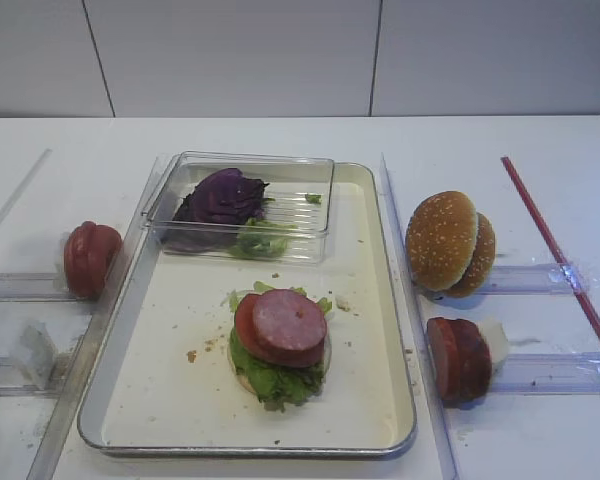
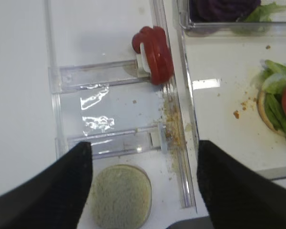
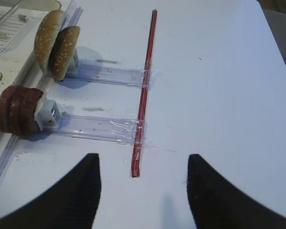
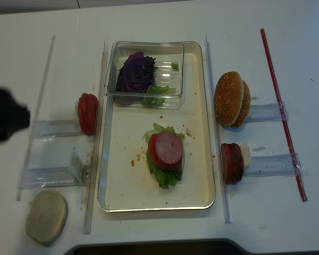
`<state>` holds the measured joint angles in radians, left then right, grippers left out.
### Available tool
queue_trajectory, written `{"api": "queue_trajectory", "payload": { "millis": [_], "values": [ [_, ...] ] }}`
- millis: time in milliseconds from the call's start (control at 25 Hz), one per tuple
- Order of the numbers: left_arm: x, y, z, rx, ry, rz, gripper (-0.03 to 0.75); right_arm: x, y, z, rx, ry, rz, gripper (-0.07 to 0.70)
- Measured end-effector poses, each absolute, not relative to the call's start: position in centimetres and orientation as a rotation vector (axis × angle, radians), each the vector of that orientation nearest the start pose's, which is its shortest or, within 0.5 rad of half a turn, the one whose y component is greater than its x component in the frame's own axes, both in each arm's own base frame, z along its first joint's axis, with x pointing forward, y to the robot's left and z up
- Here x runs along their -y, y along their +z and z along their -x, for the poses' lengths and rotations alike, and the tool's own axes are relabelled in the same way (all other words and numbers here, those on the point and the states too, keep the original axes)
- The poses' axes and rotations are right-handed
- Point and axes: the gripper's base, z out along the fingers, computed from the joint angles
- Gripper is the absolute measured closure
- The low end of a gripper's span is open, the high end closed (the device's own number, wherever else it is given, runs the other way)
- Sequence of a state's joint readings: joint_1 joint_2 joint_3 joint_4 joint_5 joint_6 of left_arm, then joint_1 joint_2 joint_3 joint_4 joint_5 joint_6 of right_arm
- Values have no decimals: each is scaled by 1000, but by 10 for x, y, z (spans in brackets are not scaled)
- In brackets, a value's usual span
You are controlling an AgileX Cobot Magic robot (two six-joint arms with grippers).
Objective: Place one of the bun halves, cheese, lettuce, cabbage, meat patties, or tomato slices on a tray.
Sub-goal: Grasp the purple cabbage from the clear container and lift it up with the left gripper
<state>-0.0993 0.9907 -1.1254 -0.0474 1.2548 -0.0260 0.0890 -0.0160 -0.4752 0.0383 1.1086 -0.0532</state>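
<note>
**Inspector:** Looking at your tray [image 1: 380,300] in the high view, you have a stack near its lower centre: lettuce [image 1: 270,375] on a pale base, a tomato slice [image 1: 248,330], and a meat slice [image 1: 290,320] on top. The base is almost wholly hidden under the leaves; the left wrist view cuts the stack off at its right edge.

**Operator:** And the cabbage?

**Inspector:** The cabbage [image 1: 220,200] lies in the clear box [image 1: 320,170] at the tray's upper end, with a green leaf beside it. The bun halves [image 1: 450,242] stand on edge right of the tray; below them stand dark red slices [image 1: 458,358], partly hiding a white block.

**Operator:** Grippers?

**Inspector:** Your left gripper [image 2: 143,191] shows two dark fingers wide apart at the bottom of its wrist view, nothing between them, a pale round slice [image 2: 120,196] on the table below. Your right gripper [image 3: 143,191] is likewise spread and empty, above the end of a red rod [image 3: 144,95]. In the realsense view only a blurred dark shape [image 4: 5,114] at the left edge is visible.
</note>
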Motion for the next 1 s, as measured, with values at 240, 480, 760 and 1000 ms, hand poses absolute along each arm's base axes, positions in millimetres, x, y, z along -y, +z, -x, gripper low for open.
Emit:
{"api": "queue_trajectory", "payload": {
  "millis": [240,480,760,1000],
  "values": [
    [27,380,-230,-2676,-99,-93,236,-3,267,7,-2096,68,152,203],
    [40,370,-273,-2723,-112,-179,231,-3,267,7,-2096,68,152,203],
    [93,354,-317,-2751,-156,-380,231,-3,267,7,-2096,68,152,203],
    [126,321,-349,-2811,-161,-475,231,-3,267,7,-2096,68,152,203]
  ]
}}
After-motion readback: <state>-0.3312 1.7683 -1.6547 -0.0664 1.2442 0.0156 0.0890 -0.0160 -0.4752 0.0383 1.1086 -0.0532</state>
